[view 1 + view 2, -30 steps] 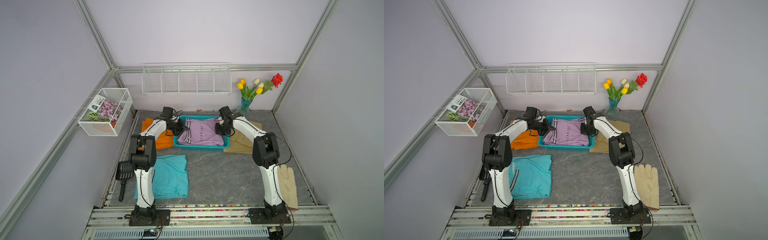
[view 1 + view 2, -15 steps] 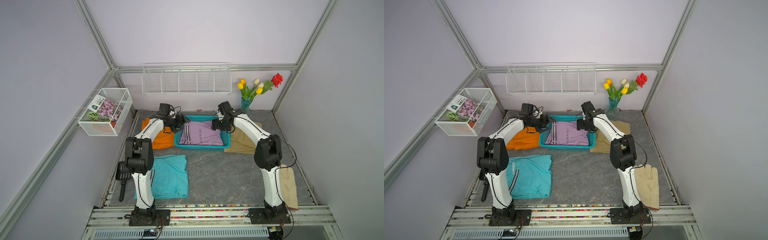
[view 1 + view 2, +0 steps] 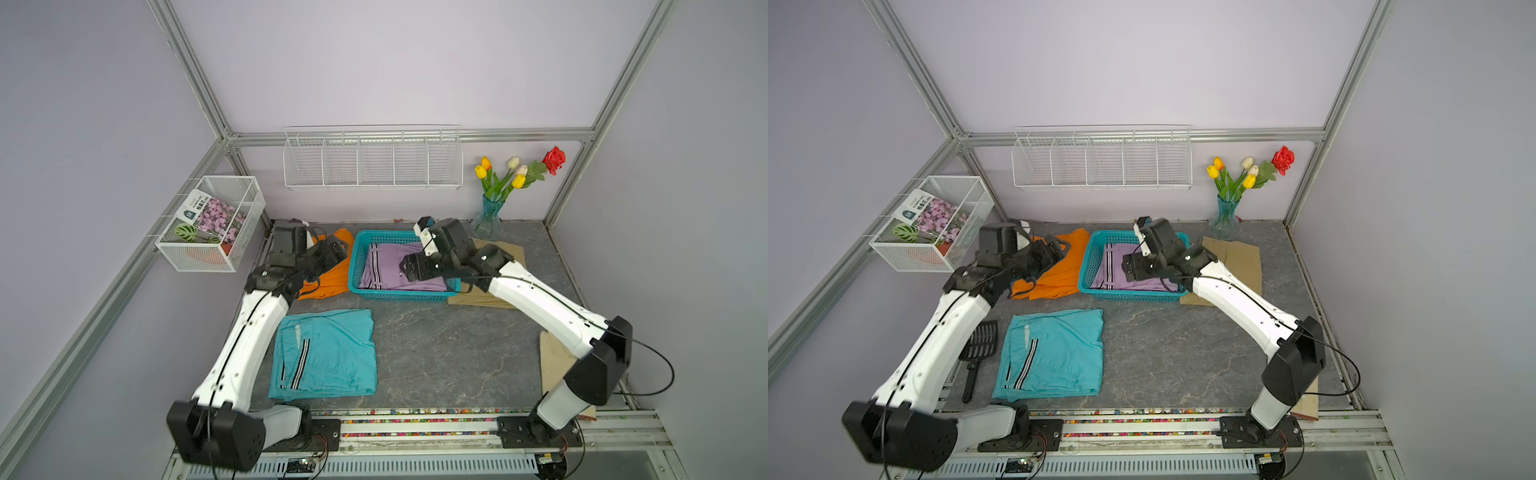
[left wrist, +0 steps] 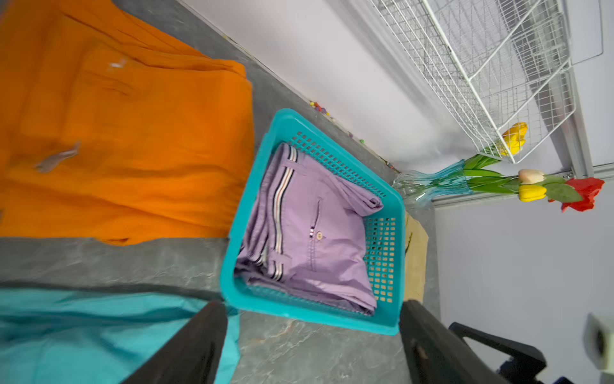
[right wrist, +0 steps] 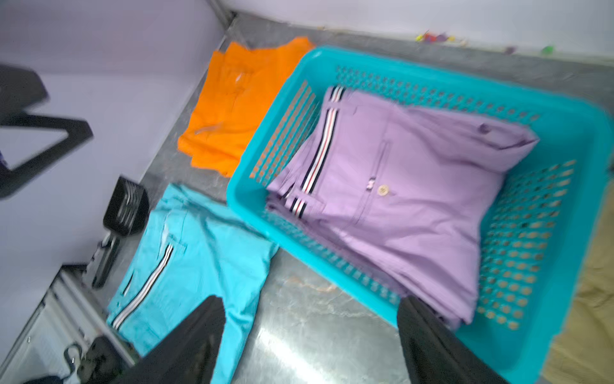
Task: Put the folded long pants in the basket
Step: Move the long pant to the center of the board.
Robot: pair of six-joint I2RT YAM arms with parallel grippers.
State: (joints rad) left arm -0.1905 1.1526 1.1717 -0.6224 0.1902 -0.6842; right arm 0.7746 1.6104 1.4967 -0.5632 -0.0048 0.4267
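Note:
The lilac long pants (image 3: 386,270) lie folded inside the turquoise basket (image 3: 399,296) at the back of the table, and nothing holds them. My left gripper (image 3: 336,251) hovers open over the orange pants (image 3: 328,282), left of the basket. Above the basket's right half my right gripper (image 3: 409,266) is open and empty. The turquoise pants (image 3: 328,353) lie flat at front left. The khaki pants (image 3: 482,299) show partly beneath my right arm. In the left wrist view the open gripper (image 4: 310,309) faces the basket (image 4: 229,266). The right wrist view shows its gripper (image 5: 312,302) open above the basket.
A glass vase of flowers (image 3: 490,216) stands at the back right corner. White wire baskets hang on the back wall (image 3: 374,162) and the left wall (image 3: 212,224). A black scoop (image 3: 980,345) lies by the left edge. A cream glove (image 3: 552,357) lies behind my right arm.
Both grippers have opened and let go of the lilac pants, which now rest in the basket. The left gripper has drawn back leftward, the right has lifted.

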